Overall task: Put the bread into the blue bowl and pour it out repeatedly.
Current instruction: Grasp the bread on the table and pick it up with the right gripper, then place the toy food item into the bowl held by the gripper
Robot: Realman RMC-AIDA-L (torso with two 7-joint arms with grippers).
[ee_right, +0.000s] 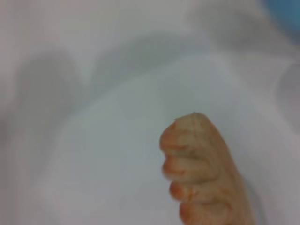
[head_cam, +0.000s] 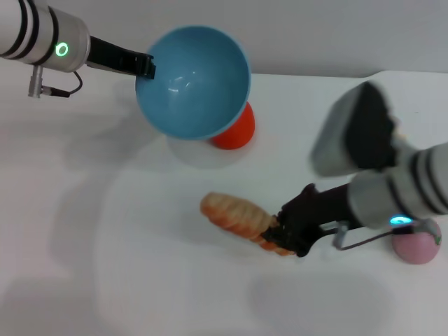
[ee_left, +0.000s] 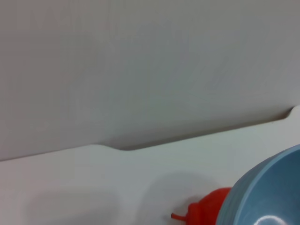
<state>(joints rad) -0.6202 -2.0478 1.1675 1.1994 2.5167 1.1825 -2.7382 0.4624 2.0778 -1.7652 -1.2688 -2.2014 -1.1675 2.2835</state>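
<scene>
So the right claw (head_cam: pixel 278 236) is pinching the bread (head_cam: pixel 238 220) by its near end, and most of the loaf sticks out past the fingers toward the blue bowl (head_cam: pixel 192 80). That's the sketchy part imo: with a grip that far out on the tip, the long free end can sag or twist and slide out on the way over.

The left claw (head_cam: pixel 149 66) is clamped on the bowl's rim, holding it up off the white table (head_cam: pixel 105 245) and tipped toward the bread. Bowl is well apart from the right claw, up and across. If it's tilted too far, the bread could just slide back out. There's also a red thing (head_cam: pixel 236 129) right under the bowl that could get bumped, and a pink ball (head_cam: pixel 416 246) just behind the right arm.
</scene>
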